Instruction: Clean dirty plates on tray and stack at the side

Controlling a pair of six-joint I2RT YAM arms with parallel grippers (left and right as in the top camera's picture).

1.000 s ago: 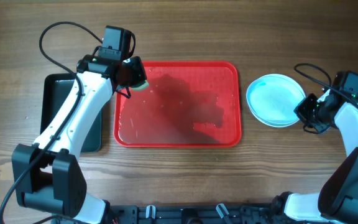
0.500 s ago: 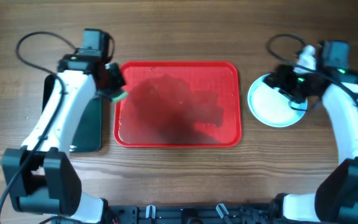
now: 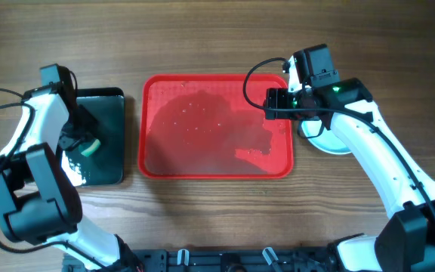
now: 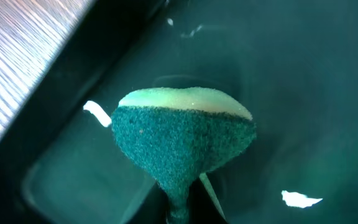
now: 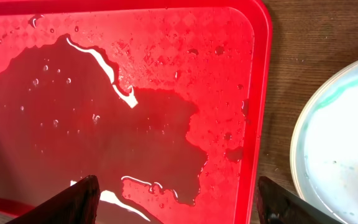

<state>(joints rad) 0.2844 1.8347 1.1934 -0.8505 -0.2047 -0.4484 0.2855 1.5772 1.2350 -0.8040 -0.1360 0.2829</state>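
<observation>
Left of frame: the left pincer [image 3: 80,142] is clamped on a green sponge [image 4: 182,140] over the black tray [image 3: 110,106]. Centre: the right pincer [image 5: 182,205] stands apart, nothing between its fingers, above the right part of the wet red tray [image 3: 202,151]. The plates [image 5: 347,149] lie on the desk [image 3: 217,38] just right of the tray, partly under the right arm; I cannot tell their number.
</observation>
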